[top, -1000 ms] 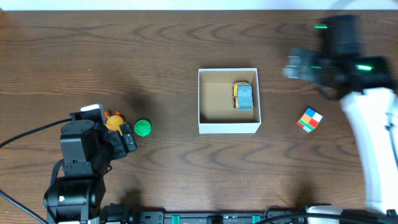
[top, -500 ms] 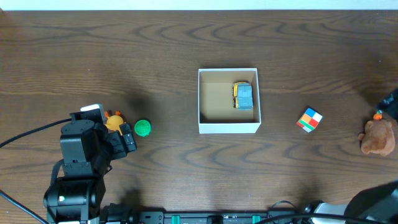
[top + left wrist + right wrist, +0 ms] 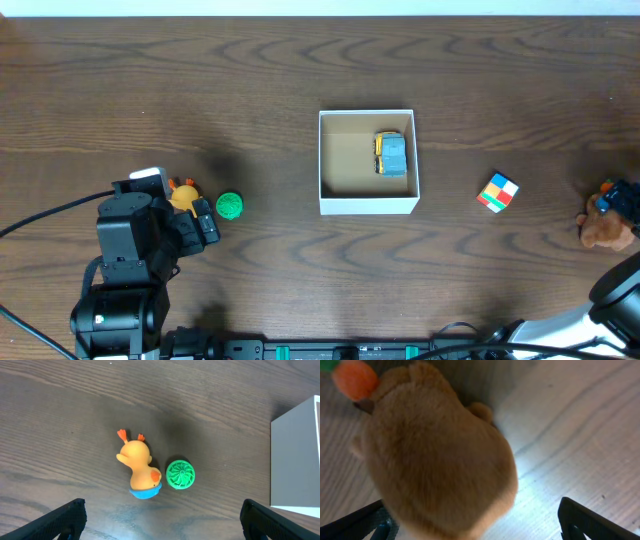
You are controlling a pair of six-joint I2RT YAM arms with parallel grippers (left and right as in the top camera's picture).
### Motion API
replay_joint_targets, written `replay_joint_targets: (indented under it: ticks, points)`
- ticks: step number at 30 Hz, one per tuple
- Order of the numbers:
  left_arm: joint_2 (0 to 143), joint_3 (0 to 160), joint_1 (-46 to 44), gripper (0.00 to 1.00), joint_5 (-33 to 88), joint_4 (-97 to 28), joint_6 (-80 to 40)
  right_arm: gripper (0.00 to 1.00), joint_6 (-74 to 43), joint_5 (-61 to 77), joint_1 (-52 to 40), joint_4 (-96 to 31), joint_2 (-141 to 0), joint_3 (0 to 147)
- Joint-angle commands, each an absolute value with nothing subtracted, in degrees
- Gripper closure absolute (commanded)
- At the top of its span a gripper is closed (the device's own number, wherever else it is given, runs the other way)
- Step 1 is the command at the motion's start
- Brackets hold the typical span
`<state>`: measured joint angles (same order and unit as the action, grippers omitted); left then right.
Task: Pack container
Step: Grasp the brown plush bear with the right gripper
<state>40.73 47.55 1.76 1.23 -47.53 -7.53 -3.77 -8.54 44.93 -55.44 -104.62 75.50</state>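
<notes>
Now the right gripper [image 3: 472, 515] has dropped over the brown plush toy [image 3: 435, 455] at the table's right edge, fingers spread either side, not pinching: likely the next item packed. The container [image 3: 345, 165] sits mid-table holding a toy car [image 3: 392, 155]. The left gripper [image 3: 162, 510], fingers spread, stays over the duck [image 3: 137, 467].
</notes>
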Motion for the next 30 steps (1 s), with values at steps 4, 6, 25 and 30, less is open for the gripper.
replay_joint_targets:
  ticks: [4,6,25,30]
  points:
    - [40.8,48.0,1.6,0.02,0.6,-47.5,-7.9,0.01,0.1,-6.8,42.7,-52.8,-107.7,75.2]
    - [40.8,48.0,1.6,0.02,0.6,-47.5,-7.9,0.04,0.1,-6.8,42.2,-51.9,-107.7,75.2]
    - [40.8,48.0,1.6,0.02,0.6,-47.5,-7.9,0.90,-0.4,-2.4,37.4,-51.1,-106.1,75.6]
    - [40.8,48.0,1.6,0.02,0.6,-47.5,-7.9,0.92,-2.1,-1.7,32.4,-52.6,-100.9,77.5]
